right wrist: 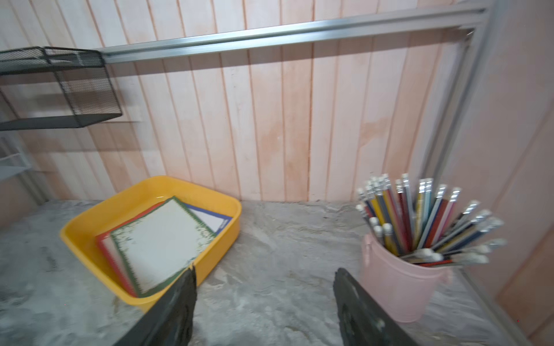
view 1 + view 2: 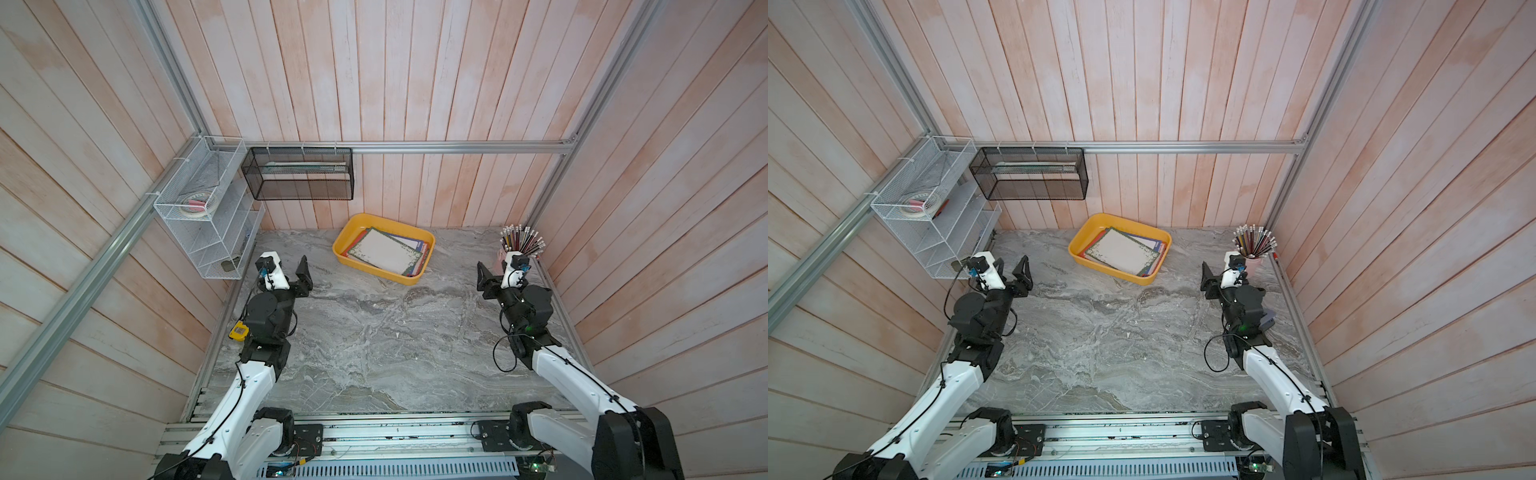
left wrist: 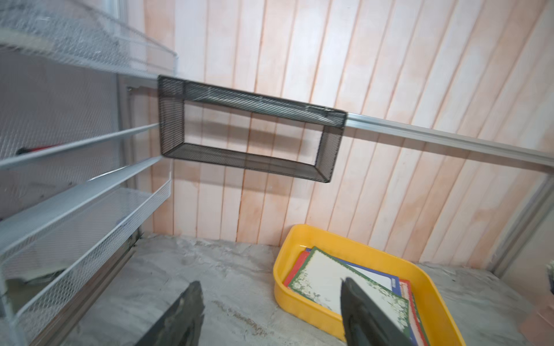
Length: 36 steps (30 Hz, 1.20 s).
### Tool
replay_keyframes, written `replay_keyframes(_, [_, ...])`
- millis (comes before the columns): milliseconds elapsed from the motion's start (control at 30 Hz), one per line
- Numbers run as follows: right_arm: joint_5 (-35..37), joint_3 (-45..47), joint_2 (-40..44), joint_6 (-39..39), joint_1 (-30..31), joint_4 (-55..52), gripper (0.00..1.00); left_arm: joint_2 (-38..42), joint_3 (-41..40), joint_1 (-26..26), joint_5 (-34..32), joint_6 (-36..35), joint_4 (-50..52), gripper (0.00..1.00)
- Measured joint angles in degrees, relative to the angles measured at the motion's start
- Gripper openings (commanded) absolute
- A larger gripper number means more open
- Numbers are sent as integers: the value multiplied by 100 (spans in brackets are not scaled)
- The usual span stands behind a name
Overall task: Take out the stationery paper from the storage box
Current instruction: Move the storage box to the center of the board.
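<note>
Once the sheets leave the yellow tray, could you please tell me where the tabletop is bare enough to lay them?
The widest bare patch is the middle of the table, between the left claw and right claw, in front of the tray. It is crowded beside the pencil cup and beside the wire rack.

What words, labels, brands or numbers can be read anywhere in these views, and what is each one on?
Readable text: none in any view.
Too small to read: the yellow tag, which shows only a pale patch.
Blurred: any print on the pencils in the pink cup.
No writing seen: the stationery paper, whose top sheet has a blank centre, and the storage box.
</note>
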State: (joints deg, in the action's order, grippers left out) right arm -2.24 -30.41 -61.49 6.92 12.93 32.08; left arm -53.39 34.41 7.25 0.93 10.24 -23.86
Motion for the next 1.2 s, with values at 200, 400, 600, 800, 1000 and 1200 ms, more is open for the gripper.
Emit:
replay_keyframes(200, [-221, -498, -280, 577, 1147, -1272, 38, -822, 1565, 557, 876, 138, 1812, 47])
replay_keyframes(400, [-553, -525, -944, 1687, 1471, -1279, 21, -2116, 2542, 605, 994, 118, 2741, 10])
replay_keyframes(600, [-505, -522, -1657, 2317, 1985, -831, 20, -3375, 3342, 605, 901, -219, 2981, 0])
replay_keyframes(800, [-487, -796, -2347, 2599, 2000, -745, 21, -4131, 3742, 605, 728, -656, 2699, 0])
replay_keyframes(1000, [-402, -1005, -2621, 2739, 2000, -599, 22, -4900, 4273, 605, 592, -1106, 2293, 0])
replay_keyframes(1200, [-297, -1093, -2999, 2787, 2000, -481, 22, -5759, 5056, 601, 636, -1458, 2190, 0])
